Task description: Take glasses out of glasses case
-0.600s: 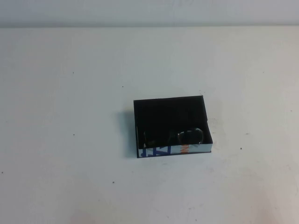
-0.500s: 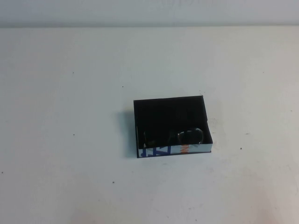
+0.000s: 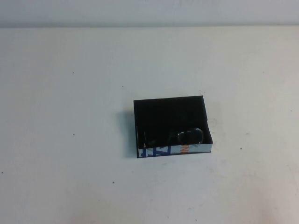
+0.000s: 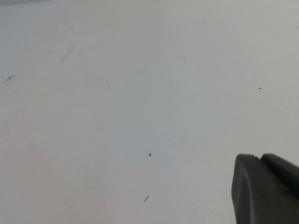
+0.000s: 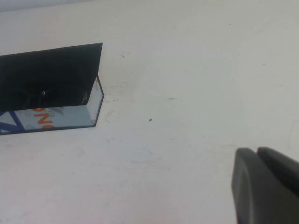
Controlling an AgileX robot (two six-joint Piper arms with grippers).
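The glasses case (image 3: 154, 112) is a shallow open box with a black interior, lying right of the table's middle in the high view. Its front side (image 3: 161, 150) is white with blue and orange print. The dark glasses (image 3: 189, 136) lie inside, against the front wall. The case's corner also shows in the right wrist view (image 5: 51, 77). My right gripper (image 5: 257, 151) is shut and empty, over bare table away from the case. My left gripper (image 4: 258, 157) is shut and empty over bare table. Neither arm shows in the high view.
The white table (image 3: 70, 140) has small dark specks. Its far edge meets a pale wall (image 3: 149, 11) at the back.
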